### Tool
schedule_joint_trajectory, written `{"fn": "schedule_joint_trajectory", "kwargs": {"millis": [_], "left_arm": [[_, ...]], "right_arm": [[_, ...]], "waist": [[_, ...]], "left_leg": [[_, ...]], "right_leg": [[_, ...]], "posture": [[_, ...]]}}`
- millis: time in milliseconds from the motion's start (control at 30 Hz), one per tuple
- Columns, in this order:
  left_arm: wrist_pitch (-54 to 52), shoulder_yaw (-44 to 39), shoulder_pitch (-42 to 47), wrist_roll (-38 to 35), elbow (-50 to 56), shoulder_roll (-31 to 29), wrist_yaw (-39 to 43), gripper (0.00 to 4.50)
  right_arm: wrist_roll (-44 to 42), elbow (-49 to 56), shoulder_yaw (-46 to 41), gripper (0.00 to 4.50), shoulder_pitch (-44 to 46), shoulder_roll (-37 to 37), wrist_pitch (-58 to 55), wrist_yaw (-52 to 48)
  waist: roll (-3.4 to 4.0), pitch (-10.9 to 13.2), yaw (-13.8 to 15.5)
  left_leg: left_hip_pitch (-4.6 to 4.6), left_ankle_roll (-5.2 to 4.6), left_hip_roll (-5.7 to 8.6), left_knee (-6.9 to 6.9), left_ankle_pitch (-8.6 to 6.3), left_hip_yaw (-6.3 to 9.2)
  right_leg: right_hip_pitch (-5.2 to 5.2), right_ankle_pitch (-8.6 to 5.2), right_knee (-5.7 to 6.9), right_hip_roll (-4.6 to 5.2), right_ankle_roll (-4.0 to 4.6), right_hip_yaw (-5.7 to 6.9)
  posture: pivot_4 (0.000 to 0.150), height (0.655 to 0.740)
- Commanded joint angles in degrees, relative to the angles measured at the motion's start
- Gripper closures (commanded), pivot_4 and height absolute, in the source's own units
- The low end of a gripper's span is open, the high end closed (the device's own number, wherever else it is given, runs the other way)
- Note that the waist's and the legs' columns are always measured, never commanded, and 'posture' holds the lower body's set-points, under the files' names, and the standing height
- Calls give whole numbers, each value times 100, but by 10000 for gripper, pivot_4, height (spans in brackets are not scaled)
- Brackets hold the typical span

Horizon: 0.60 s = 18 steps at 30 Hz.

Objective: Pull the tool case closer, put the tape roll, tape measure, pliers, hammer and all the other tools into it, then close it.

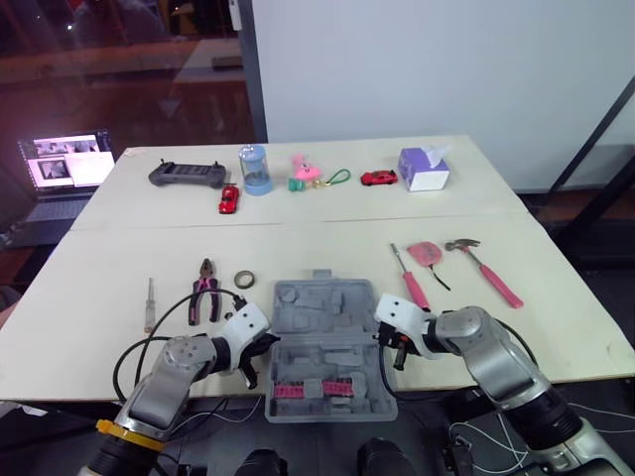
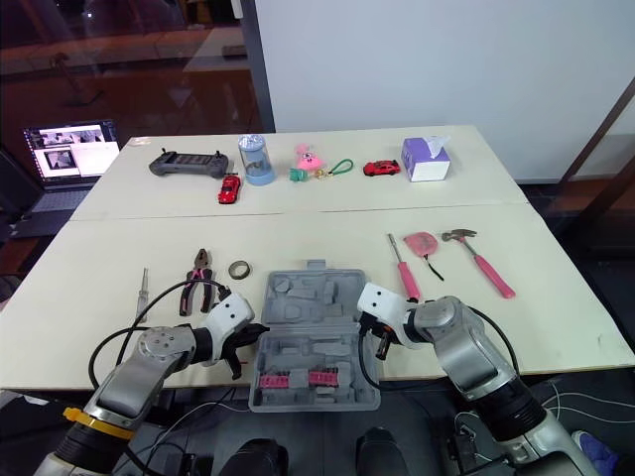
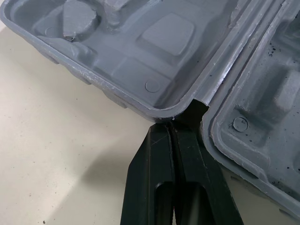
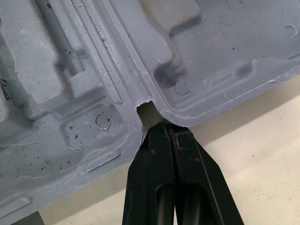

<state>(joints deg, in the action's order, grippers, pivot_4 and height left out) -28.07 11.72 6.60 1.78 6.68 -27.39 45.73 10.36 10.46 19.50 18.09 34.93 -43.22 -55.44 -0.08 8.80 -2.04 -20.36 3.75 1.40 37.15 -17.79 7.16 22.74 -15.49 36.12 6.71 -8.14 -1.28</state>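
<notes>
- left gripper (image 3: 171, 125): fingers squeezed flat together with nothing between them, tips right at the hinge notch on the tool case (image 1: 327, 307)
- right gripper (image 4: 166, 125): same deal, fingers pressed together, tips at the notch on the opposite side
- case lies open and flat between the two sets of fingertips
- pliers (image 1: 205, 288) and tape roll (image 1: 246, 280) sit on the table beyond the left fingers
- pink screwdriver (image 1: 409, 278), tape measure (image 1: 425, 253) and hammer (image 1: 483, 268) sit beyond the right fingers
</notes>
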Motion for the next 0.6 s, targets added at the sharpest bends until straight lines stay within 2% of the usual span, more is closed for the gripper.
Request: {"fn": "schedule_joint_trajectory", "kwargs": {"millis": [33, 267, 433, 500, 600], "left_arm": [[-30, 171, -160, 39, -323, -122, -7, 44345], [251, -95, -155, 7, -750, -429, -64, 44345], [312, -265, -264, -149, -653, -709, -37, 44345], [341, -535, -414, -327, -463, -912, 27, 44345], [300, -1369, -851, -961, 96, -1348, 378, 44345]], "right_arm": [[-61, -125, 129, 44310, -63, 92, 49, 41], [-102, -524, -114, 44310, -163, 372, 323, 215], [-406, -496, -552, 44310, -265, 558, 387, 261], [-687, -273, -995, 44310, -453, 711, 419, 212], [-1463, 351, -2163, 44310, -919, 899, 244, 32]], "waist": [[-2, -3, 0], [-2, -6, 2], [-4, -8, 1], [-4, -7, -1], [-3, 0, -30]], "left_leg": [[1, 0, 0, 0, 0, 0], [5, 0, -1, 0, 0, 0], [8, -1, -1, 0, -1, 0], [7, -2, -1, 0, -1, 0], [-5, -6, -2, -6, -3, 0]], "right_leg": [[0, 0, 0, 0, 0, 0], [-5, 0, 0, 0, 0, 0], [-9, 0, 0, 0, 0, 0], [-8, 0, 0, 0, 0, 0], [9, -1, 0, -1, 1, -2]], "posture": [[1500, 7400], [1500, 7400], [1500, 7400], [1500, 7400], [1500, 7400]]}}
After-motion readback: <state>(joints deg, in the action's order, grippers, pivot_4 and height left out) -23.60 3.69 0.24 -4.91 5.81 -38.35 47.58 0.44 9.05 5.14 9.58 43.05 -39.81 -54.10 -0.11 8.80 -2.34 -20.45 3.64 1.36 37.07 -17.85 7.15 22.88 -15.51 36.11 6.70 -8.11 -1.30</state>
